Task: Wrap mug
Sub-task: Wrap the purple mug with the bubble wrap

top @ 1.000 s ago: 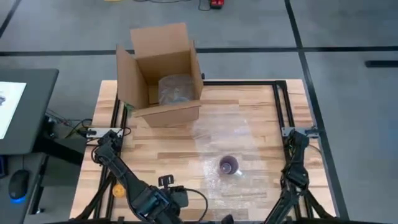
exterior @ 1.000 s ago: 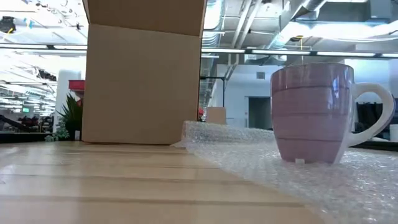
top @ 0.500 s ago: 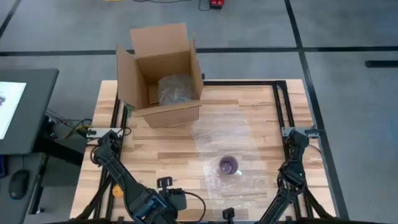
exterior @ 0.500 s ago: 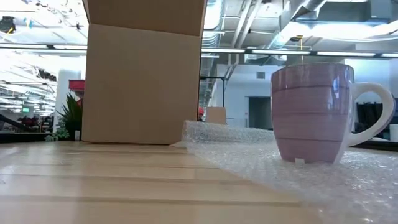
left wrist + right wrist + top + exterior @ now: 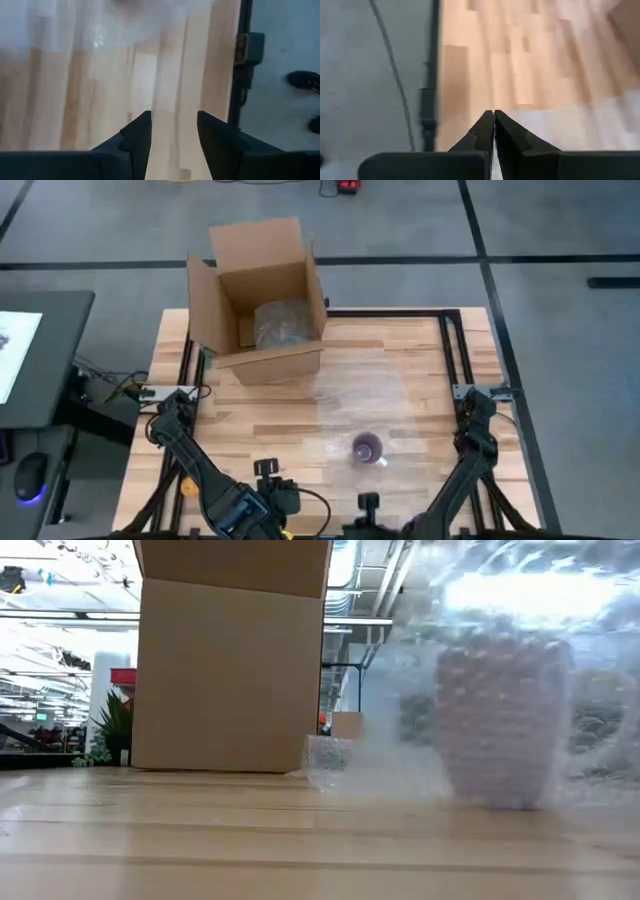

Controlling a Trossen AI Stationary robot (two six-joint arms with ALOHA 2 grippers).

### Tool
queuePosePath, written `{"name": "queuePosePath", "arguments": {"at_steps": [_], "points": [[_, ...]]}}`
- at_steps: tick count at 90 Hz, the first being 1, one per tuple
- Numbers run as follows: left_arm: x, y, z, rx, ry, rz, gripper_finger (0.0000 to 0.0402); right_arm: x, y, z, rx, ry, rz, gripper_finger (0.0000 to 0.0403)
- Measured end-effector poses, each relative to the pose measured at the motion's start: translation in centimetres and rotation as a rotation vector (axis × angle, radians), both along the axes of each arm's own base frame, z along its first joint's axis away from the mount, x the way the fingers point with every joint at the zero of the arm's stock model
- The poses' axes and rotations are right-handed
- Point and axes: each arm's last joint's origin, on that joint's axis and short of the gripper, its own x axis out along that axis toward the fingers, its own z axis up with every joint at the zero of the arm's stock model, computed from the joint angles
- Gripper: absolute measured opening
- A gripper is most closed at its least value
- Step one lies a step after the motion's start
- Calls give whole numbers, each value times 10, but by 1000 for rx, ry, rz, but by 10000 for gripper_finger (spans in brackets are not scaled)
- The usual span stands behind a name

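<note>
- Right gripper: at the near edge of the table, just in front of the mug. Its jaws are pressed together. The low view shows the near edge of the bubble wrap lifted like a curtain in front of the mug, so the jaws probably pinch that edge; the film itself cannot be made out between the tips.
- Left gripper: at the near table edge, left of the right gripper. Its jaws stand apart with nothing between them, over bare table.
- Mug: purple, upright, on the near part of the sheet, right of the table's centre. In the low view it shows only as a blurred shape behind the lifted film.
- Bubble wrap: the clear sheet runs from the near edge, under the mug, toward the box.
- Cardboard box: open, upright at the far left of the table, some clear wrap inside, well apart from the mug.
- Step in hand (judged): the first fold, near edge raised.
- Next move (judged): carry the raised edge over the mug's rim and lay it down on the far side without tipping the mug.
</note>
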Motion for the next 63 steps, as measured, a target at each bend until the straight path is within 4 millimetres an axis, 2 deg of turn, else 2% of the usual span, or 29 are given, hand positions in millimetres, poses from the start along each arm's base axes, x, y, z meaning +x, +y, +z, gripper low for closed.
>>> {"name": "queuePosePath", "arguments": {"at_steps": [14,38,63], "points": [[1,0,-4,31,-13,5,139,10,-37,16,-81,55,-52,0],[0,0,-3,69,-47,6,139,27,-100,38,-252,178,-47,0],[-6,-7,-3,44,-59,34,139,59,-151,37,-362,261,2,0]]}}
